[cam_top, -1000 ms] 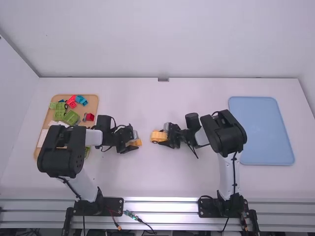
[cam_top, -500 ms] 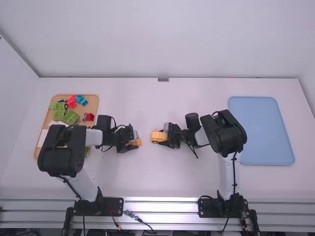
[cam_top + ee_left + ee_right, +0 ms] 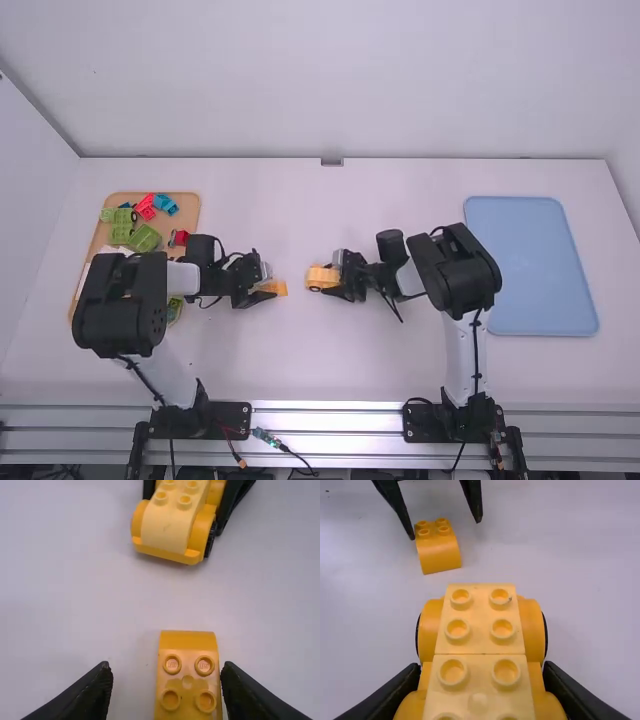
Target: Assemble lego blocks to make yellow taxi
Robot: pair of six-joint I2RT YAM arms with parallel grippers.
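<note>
A: Why's the R gripper (image 3: 482,667) on the car body (image 3: 479,635)?
B: Prob as an anchor. It's closed on both flanks, studs up, so the top's free for the next pc.
A: And the L gripper (image 3: 165,666)?
B: Wide, fingers astride the curved block (image 3: 187,681): one right at its side, gap at the other. Not clamped AFAICT. Block's studs up, rounded end toward the car.
A: Pos?
B: W/ 12 = away from the high cam, car body's at the block's 3 o'clock, a bit apart.
A: Next?
B: IMO centre, close, lift, press on top. Closing off-centre might skew it.
A: Obstacles?
B: R fingers hug the car's sides, so L should prob come in from above.
A: Other stuff?
B: Wooden tray (image 3: 188,212) at the block's 10 o'clock w/ green blocks (image 3: 145,238) & red blocks (image 3: 145,206); L arm's over part of it. Blue tray (image 3: 530,265), car's 3 o'clock.
</note>
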